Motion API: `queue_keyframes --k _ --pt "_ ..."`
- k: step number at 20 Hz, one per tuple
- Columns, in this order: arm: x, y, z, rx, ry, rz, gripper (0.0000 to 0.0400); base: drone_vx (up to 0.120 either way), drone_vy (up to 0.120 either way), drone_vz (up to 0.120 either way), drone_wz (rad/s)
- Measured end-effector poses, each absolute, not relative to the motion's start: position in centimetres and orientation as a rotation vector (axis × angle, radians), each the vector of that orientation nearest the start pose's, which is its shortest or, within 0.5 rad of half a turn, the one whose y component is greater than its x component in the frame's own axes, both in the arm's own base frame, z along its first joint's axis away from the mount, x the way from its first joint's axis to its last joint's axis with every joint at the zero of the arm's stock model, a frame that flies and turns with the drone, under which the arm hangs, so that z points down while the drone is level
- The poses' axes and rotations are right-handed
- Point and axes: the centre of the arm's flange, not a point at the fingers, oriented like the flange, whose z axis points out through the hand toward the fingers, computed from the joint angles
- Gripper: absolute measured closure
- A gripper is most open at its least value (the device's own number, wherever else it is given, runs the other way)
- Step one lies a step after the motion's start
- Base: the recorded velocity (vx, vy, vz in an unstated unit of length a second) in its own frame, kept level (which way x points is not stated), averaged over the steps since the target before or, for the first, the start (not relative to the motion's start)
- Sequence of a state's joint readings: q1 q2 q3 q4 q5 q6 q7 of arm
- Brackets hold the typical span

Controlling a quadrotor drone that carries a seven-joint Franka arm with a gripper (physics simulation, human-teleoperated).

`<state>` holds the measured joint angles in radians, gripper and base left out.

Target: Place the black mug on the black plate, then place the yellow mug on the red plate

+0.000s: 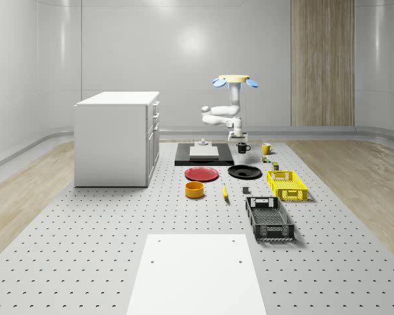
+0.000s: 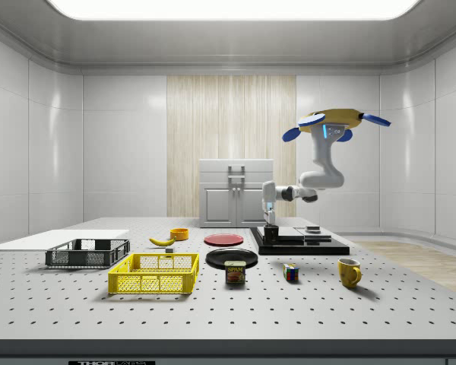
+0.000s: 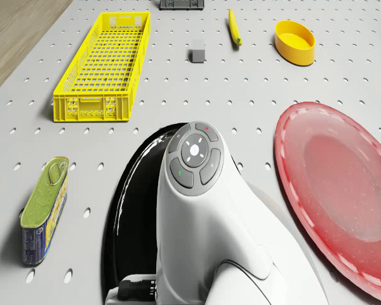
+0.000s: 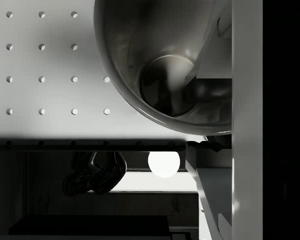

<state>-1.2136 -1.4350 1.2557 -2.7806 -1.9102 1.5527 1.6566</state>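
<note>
We find the drone [image 1: 234,81] hovering in the air above the far part of the bench [image 1: 118,249], over the area beside the black slab [image 1: 204,155]. Its arm [image 2: 308,186] hangs down and bends toward the black mug [image 1: 243,147].

The end effector [image 2: 270,221] is at the black mug, which is held upright in the air just beside the black slab. In the wrist view we look straight into the black mug [image 4: 165,65], with one finger [image 4: 217,75] reaching into its opening at the rim. From that we judge the end effector to be gripping the mug wall, and the mug is clear of the bench.

The black plate [image 1: 244,172] lies on the bench near the black mug, on the near side of it in the whole-scene view, and carries nothing. The red plate [image 1: 201,174] lies just beside the black plate, apart from it, also bare. The yellow mug [image 1: 266,148] stands upright on the bench near the black mug, away from the slab.

Also noted near the black plate: a yellow basket [image 1: 286,184], a black basket [image 1: 269,218], a tin can [image 3: 44,208], a yellow bowl [image 1: 195,189] and a banana [image 1: 224,191].
</note>
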Motion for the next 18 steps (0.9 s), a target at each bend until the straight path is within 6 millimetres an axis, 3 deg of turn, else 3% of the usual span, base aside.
queue_keyframes --k 18 --pt "32.88 0.6 52.87 0.001 -0.002 0.785 0.029 0.12 0.0 0.0 0.0"
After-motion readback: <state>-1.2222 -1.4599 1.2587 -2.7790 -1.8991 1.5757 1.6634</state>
